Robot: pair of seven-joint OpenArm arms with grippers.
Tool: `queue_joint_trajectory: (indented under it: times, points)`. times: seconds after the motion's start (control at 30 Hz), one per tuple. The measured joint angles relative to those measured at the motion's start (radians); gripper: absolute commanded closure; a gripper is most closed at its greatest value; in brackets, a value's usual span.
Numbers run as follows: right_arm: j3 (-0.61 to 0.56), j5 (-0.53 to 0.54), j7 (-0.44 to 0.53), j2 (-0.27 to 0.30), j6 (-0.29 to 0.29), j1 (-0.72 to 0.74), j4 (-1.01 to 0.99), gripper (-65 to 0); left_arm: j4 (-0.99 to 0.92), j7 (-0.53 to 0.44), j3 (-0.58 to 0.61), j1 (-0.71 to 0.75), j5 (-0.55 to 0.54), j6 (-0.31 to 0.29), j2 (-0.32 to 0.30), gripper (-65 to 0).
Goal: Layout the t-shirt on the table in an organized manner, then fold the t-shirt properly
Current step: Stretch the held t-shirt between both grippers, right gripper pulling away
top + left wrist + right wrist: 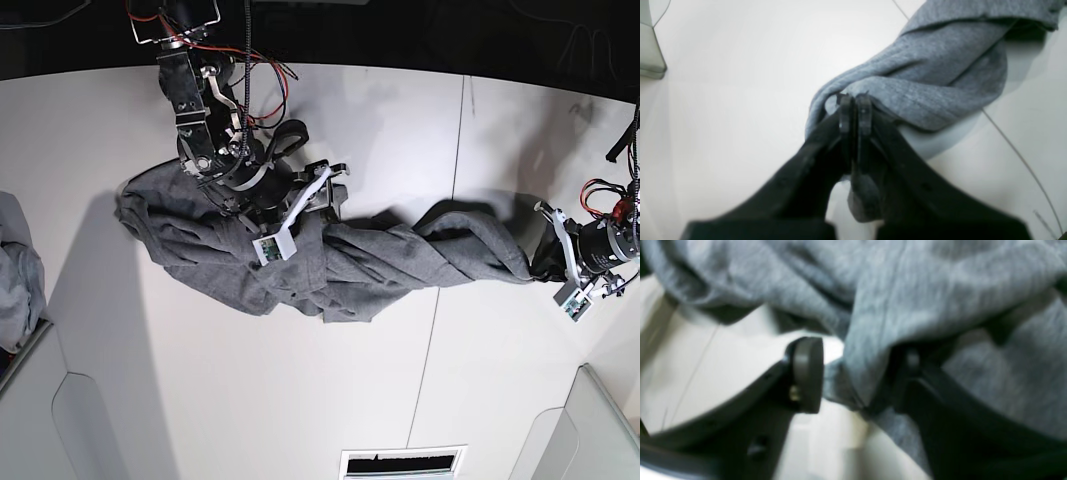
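The dark-grey t-shirt (400,255) lies twisted into a long rope across the white table (300,400), bunched wider at the left end. In the left wrist view my left gripper (855,106) is shut on the t-shirt (933,73), with an edge of cloth pinched between its fingertips, at the shirt's right end in the base view (537,262). In the right wrist view my right gripper (857,373) stands open over the bunched part, with a hanging fold of the t-shirt (907,290) between its jaws. Its right finger (806,373) sits against the cloth.
A thin dark seam line (440,320) crosses the table. Light grey bins sit at the front left (60,420) and front right (590,430). A paler grey cloth bundle (15,290) lies at the left edge. A dark slot (400,462) is at the front edge.
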Motion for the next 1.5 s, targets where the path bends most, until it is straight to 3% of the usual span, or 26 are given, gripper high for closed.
queue_joint_trajectory:
  times: [0.17, 0.37, 0.5, 0.67, 0.73, 0.8, 1.03, 1.07, 1.17, 1.2, 1.5]
  points:
    - [0.000, -0.034, 0.036, 0.000, 0.008, 0.024, -0.002, -5.4, 0.000, 0.000, 0.000, 0.009, 0.000, 0.000, 0.000, 0.0]
    - [0.000, -0.058, 0.041, 0.000, 0.009, 0.061, 0.001, 0.0, 0.000, 0.000, 0.000, 0.011, 0.000, 0.000, 0.000, 0.0]
    - [0.000, -0.058, 0.040, 0.000, 0.010, 0.063, 0.007, 0.0, 0.000, 0.000, 0.000, 0.011, 0.000, 0.000, 0.000, 0.0]
    - [0.010, -0.132, 0.037, 0.000, 0.014, 0.068, 0.051, 0.0, 0.000, 0.000, 0.000, 0.011, 0.001, -0.002, 0.000, 0.0]
    - [0.030, -0.160, 0.034, 0.004, 0.016, 0.082, 0.083, 0.0, 0.000, 0.000, 0.000, 0.011, 0.002, -0.068, -0.001, 0.0]
    - [0.071, -0.171, 0.033, 0.017, 0.026, 0.122, 0.104, 0.0, 0.000, 0.012, 0.000, 0.012, 0.002, -0.145, 0.000, 0.0]
    - [0.317, -0.169, 0.017, 0.100, 0.034, 0.328, 0.097, 0.0, 0.000, 0.053, 0.000, 0.031, -0.032, -0.145, -0.009, 0.0]
    - [0.344, -0.169, 0.013, 0.109, 0.034, 0.341, 0.087, -5.4, 0.000, 0.053, 0.000, 0.036, -0.038, -0.145, -0.009, 0.0]
    - [0.369, -0.105, -0.010, 0.138, 0.034, 0.341, 0.050, -36.4, 0.000, 0.045, 0.000, 0.047, -0.046, -0.145, -0.010, 0.0]
    - [0.369, -0.091, -0.015, 0.145, 0.035, 0.336, 0.034, -41.5, 0.000, 0.044, 0.000, 0.050, -0.049, -0.145, -0.010, 0.0]
    - [0.366, -0.013, -0.016, 0.142, 0.035, 0.188, 0.025, -42.8, 0.000, -0.001, 0.000, 0.050, -0.050, -0.145, -0.011, 0.0]
